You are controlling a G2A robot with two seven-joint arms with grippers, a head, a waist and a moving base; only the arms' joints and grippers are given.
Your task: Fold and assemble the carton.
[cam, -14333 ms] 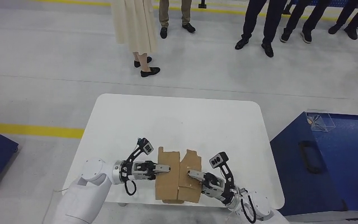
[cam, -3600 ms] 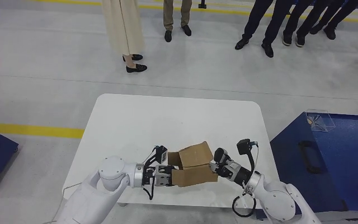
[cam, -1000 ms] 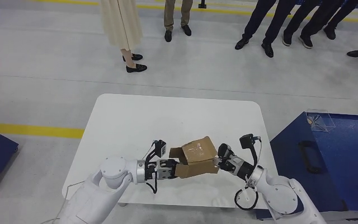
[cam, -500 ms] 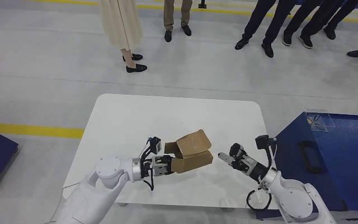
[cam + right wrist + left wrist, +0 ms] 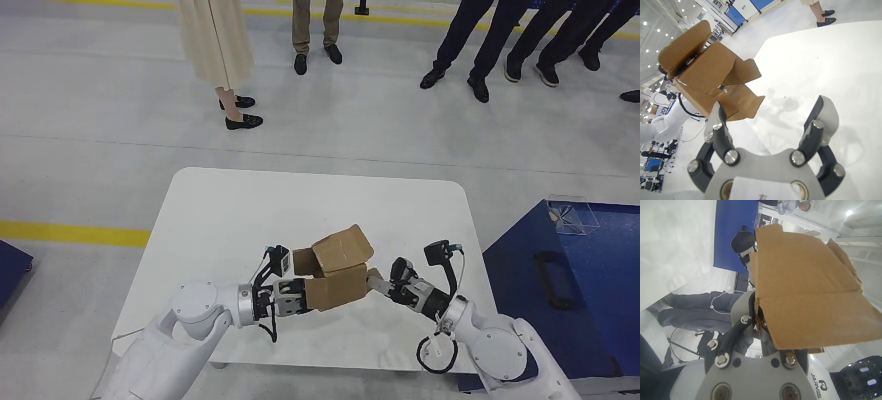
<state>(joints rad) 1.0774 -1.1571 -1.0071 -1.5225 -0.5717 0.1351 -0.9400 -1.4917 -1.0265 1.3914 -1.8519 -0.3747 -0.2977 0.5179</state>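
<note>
Cardboard carton (image 5: 335,268) hangs over the front part of the white table (image 5: 300,210), between the two pincers, with the left gripper (image 5: 290,296) at one end and the right gripper (image 5: 378,282) at the other. From above it reads as a half-formed box with one flap (image 5: 342,245) raised on top. The right wrist view adds the end facing that arm, where the carton (image 5: 711,72) is open and loose flaps hang down above the tabletop. In the left wrist view a flat panel of the carton (image 5: 800,291) runs straight into the left gripper (image 5: 757,323), whose jaws are closed on the cardboard edge. The right gripper (image 5: 768,108) stands spread wide and grasps nothing. One of its fingers (image 5: 715,113) lies against the lowest flap (image 5: 734,108), and the other is well apart from the carton.
</note>
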